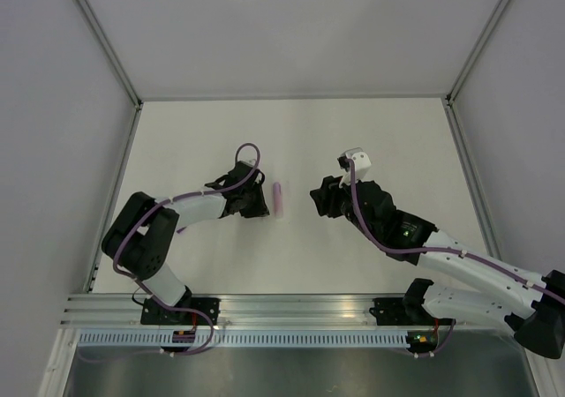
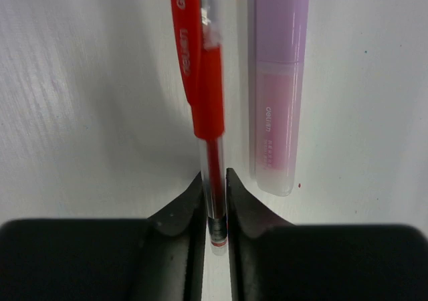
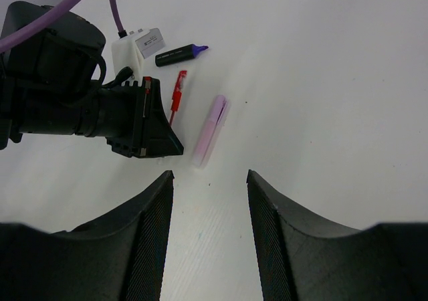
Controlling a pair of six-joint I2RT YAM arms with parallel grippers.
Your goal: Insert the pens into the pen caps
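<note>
The left pincer (image 2: pixel 215 180) is clamped tight on the clear end of the red pen (image 2: pixel 204 80). This pen lies flat on the white counter (image 2: pixel 80 100), near its middle and well away from every edge. The pink pen (image 2: pixel 277 93) lies just beside the red one and parallel to it, without touching. The dark purple-black pen (image 3: pixel 179 55) has its purple tip bare and rests near the white block (image 3: pixel 137 47) on the left arm. The right pincer (image 3: pixel 209 177) is about half open and holds nothing, near the pink pen on the side toward the right edge.
</note>
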